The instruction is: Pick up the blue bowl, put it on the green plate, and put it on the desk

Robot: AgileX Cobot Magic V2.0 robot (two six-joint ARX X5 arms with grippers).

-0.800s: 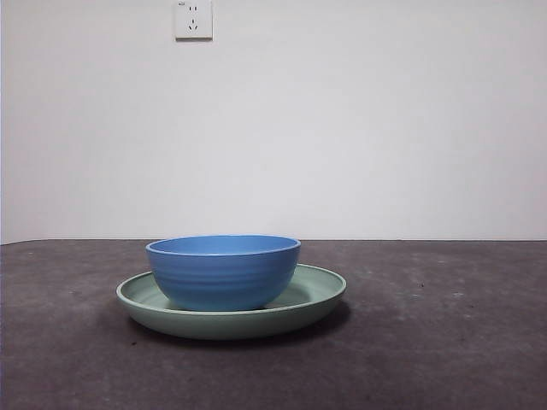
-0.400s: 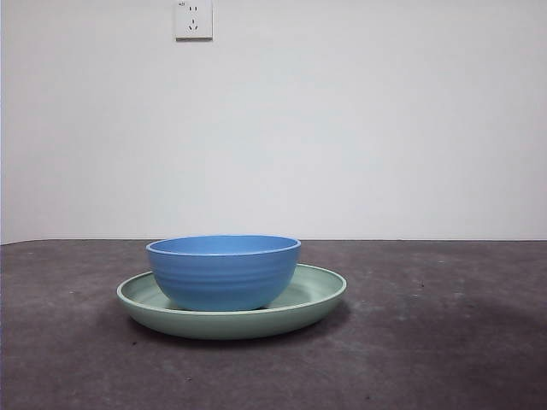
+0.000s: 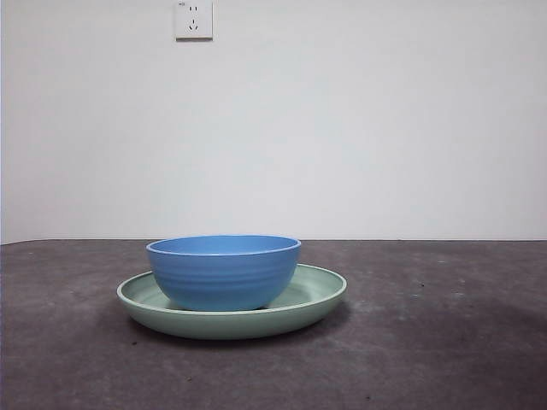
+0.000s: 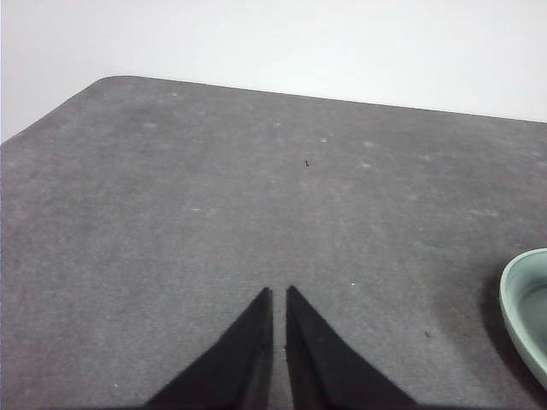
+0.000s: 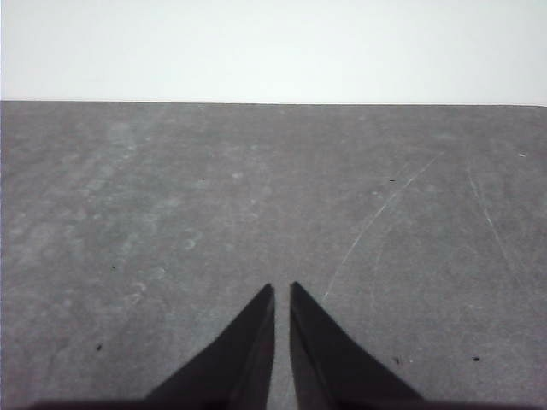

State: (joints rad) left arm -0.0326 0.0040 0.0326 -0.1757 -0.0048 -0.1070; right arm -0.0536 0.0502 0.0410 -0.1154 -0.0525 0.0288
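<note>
The blue bowl [image 3: 223, 272] stands upright inside the green plate [image 3: 312, 301], which rests on the dark grey desk [image 3: 444, 342] left of the middle in the front view. No arm shows in that view. My left gripper [image 4: 279, 295] is shut over bare desk, with only a sliver of the green plate's rim [image 4: 523, 312] showing off to one side. Over an empty stretch of desk [image 5: 256, 188] my right gripper [image 5: 281, 289] is shut too, holding nothing. Neither wrist view shows the bowl.
A white wall with a power socket [image 3: 193, 19] stands behind the desk. The desk's far edge and rounded corner [image 4: 111, 81] show in the left wrist view. Fine scratches [image 5: 376, 213] mark the desk under the right gripper.
</note>
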